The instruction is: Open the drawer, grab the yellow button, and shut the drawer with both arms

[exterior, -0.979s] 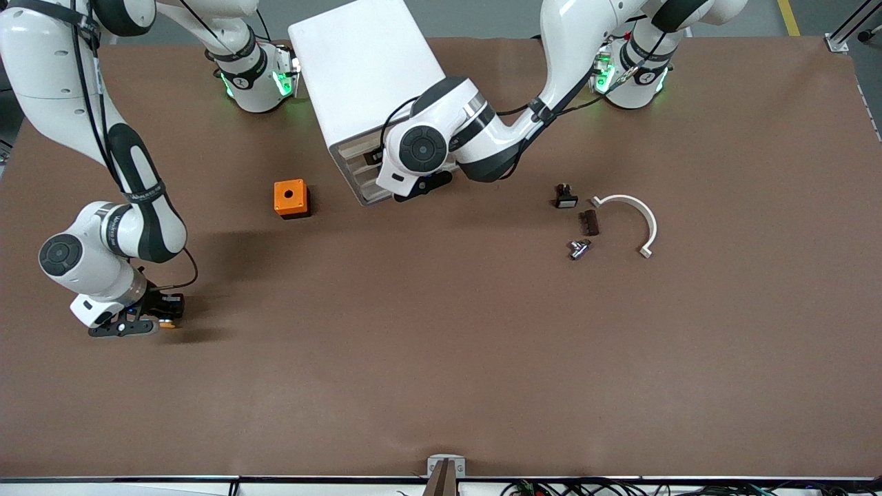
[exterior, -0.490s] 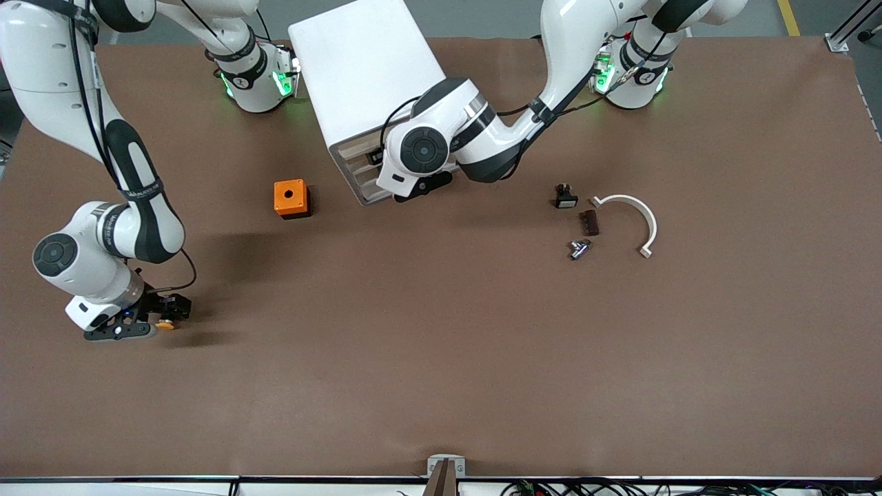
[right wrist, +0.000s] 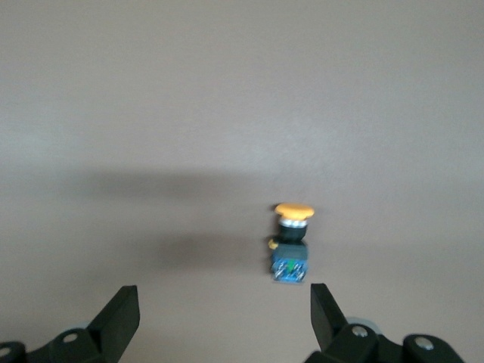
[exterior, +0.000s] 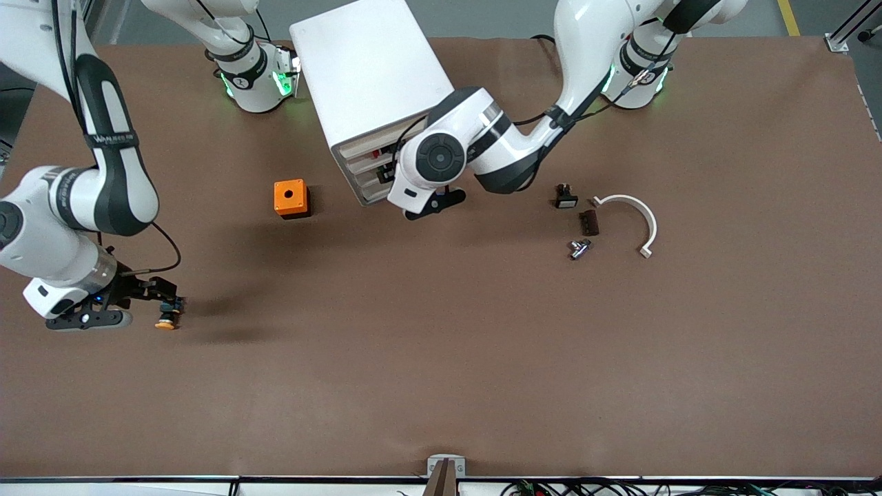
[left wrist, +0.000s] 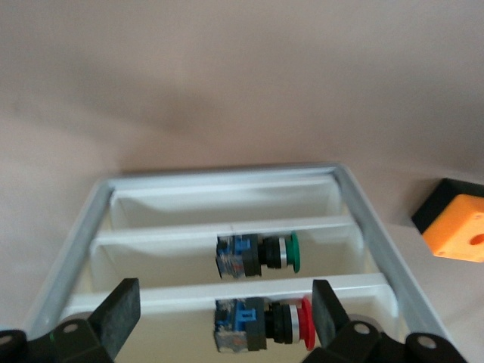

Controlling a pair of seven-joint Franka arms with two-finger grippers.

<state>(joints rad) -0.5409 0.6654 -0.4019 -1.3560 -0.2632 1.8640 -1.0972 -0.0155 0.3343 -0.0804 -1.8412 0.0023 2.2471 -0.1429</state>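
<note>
Released since a second ago, the button (exterior: pixel 165 322) now lies alone on the counter (exterior: pixel 441 358), toward the right arm's end and nearer the front camera than the orange box (exterior: pixel 291 198); the right gripper (exterior: pixel 148 301) has drawn up and away, its fingers spread with nothing between them. In the right wrist view the button (right wrist: pixel 291 246) rests on its side, cap clear of both fingers, so a careless retreat could still nudge it rolling. The left gripper (exterior: pixel 434 204) hovers, fingers spread and empty, over the drawer (left wrist: pixel 227 257) of the white cabinet (exterior: pixel 372 89), which looks still pulled out. A skewed push could jam it or shove the cabinet along the counter.
</note>
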